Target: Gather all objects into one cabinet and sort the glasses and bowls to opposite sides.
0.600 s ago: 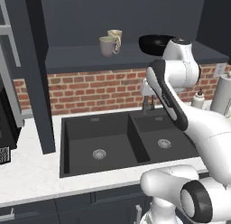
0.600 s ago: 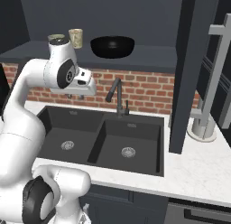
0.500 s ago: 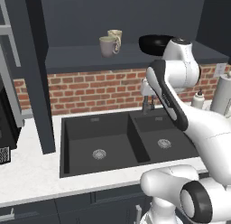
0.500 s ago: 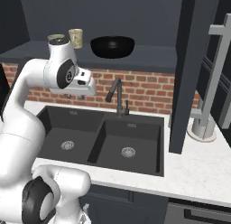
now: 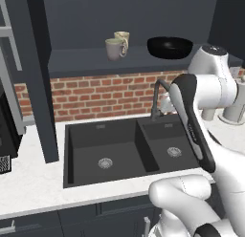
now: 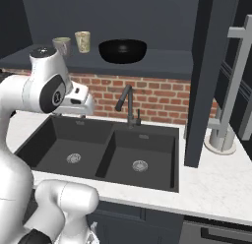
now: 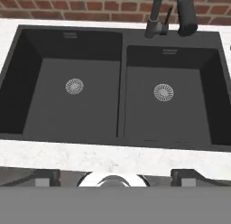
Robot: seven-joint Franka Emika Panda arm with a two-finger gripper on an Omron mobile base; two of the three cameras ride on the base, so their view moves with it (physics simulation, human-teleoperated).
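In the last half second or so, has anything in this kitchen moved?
Only the arm has visibly moved. The two mugs and the black bowl sit on the cabinet shelf as before, the arm has shifted its pose over the sink, and the gripper stays open and empty.

arm: glossy white rounded links | dark grey joints | black stripe

A black double sink sits sunk in the pale speckled worktop, a round drain in each basin. A dark faucet rises behind it against the red brick backsplash.
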